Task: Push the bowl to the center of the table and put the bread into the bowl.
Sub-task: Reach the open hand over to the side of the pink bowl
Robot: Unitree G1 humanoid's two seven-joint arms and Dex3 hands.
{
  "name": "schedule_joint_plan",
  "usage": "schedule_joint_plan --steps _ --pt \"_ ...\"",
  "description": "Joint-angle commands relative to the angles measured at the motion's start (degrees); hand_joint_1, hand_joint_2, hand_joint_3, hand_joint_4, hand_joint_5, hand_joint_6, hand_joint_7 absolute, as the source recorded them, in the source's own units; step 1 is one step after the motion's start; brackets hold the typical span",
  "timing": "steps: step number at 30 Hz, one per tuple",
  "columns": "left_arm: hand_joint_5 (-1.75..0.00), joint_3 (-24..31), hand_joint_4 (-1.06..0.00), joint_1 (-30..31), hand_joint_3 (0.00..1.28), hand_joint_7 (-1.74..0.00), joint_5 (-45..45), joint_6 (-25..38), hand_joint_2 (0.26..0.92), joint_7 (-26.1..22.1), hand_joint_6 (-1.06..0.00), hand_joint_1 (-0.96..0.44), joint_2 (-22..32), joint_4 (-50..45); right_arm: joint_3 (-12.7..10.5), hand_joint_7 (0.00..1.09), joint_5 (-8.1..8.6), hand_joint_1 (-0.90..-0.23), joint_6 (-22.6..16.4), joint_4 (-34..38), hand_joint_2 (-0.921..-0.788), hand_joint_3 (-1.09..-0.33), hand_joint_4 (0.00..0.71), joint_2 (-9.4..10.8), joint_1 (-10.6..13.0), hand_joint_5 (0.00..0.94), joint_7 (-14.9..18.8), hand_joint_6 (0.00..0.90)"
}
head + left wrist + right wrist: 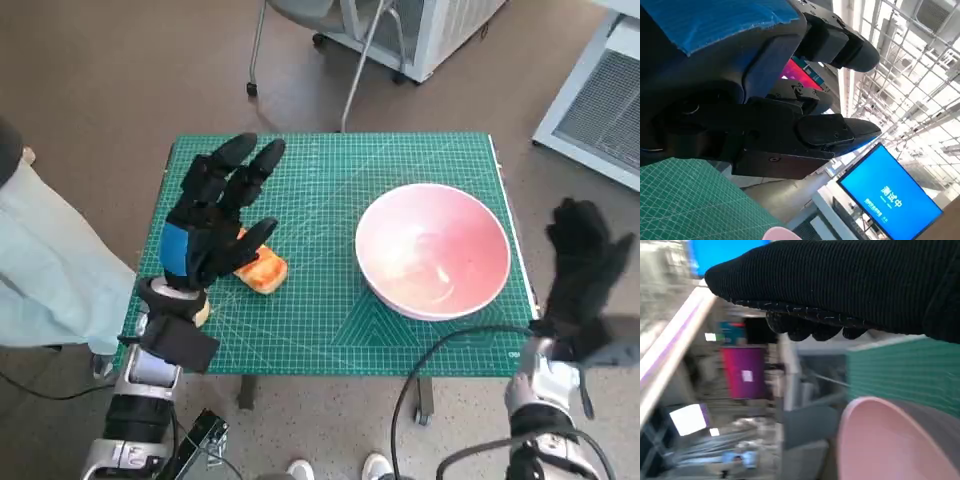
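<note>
The pink bowl [433, 250] stands upright on the green cutting mat [330, 180], which covers the small table. The bowl sits toward the mat's right-hand portion, its rim close to the mat's right edge. Nothing lies inside it.

The bread [262, 270], a golden-brown piece, rests on the mat well apart from the bowl, on the bowl's left. It is partly covered from above by the left hand.

The left hand [215, 215], black with blue tape on its back, hangs over the mat on the bowl's left, directly above the bread. Its fingers [258, 160] are spread and extended, released, grasping nothing. Whether the lower fingers touch the bread cannot be told from the head view. The left wrist view shows the same black fingers [835, 131] apart, with a strip of mat [690, 200] beneath and a sliver of the bowl's pink rim [782, 233] at the frame edge.

The right hand [585, 270], in its black knitted glove, is off the mat, just beyond the table edge on the bowl's right, near the bowl but not touching it. Its fingers appear loosely extended and hold nothing. The right wrist view shows the glove [840, 285] above the bowl's rim [875, 440], with a gap between them
</note>
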Motion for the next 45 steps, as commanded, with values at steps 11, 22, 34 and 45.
schedule_joint_plan --steps 11,22,34,45 --pt "-0.08 1.19 -0.43 1.11 0.27 -0.64 1.04 1.38 0.921 0.63 -0.2 -0.23 1.71 -3.59 -4.61 0.45 5.26 -0.527 12.43 3.63 -0.921 -0.777 0.284 3.92 -6.01 0.0 5.72 0.171" --pt "-0.14 2.12 -0.4 3.02 0.27 -0.75 1.52 4.3 0.921 0.21 -0.15 -0.22 2.0 -8.25 -6.5 0.58 6.6 -0.496 15.5 4.28 -0.921 -0.766 0.274 6.72 -10.87 0.0 5.15 0.148" --pt "-0.49 3.15 -0.21 6.51 0.26 -0.86 1.24 8.52 0.921 0.18 -0.1 -0.2 1.62 -14.89 -5.19 0.61 4.58 -0.484 16.93 4.64 -0.921 -0.744 0.291 9.1 -14.46 0.013 1.9 0.131" --pt "-0.64 3.93 -0.13 9.02 0.26 -0.91 1.43 11.54 0.921 0.42 -0.08 -0.18 1.31 -19.25 -2.85 0.62 1.89 -0.5 19.02 4.81 -0.921 -0.764 0.318 10.68 -16.41 0.022 -1.35 0.15"
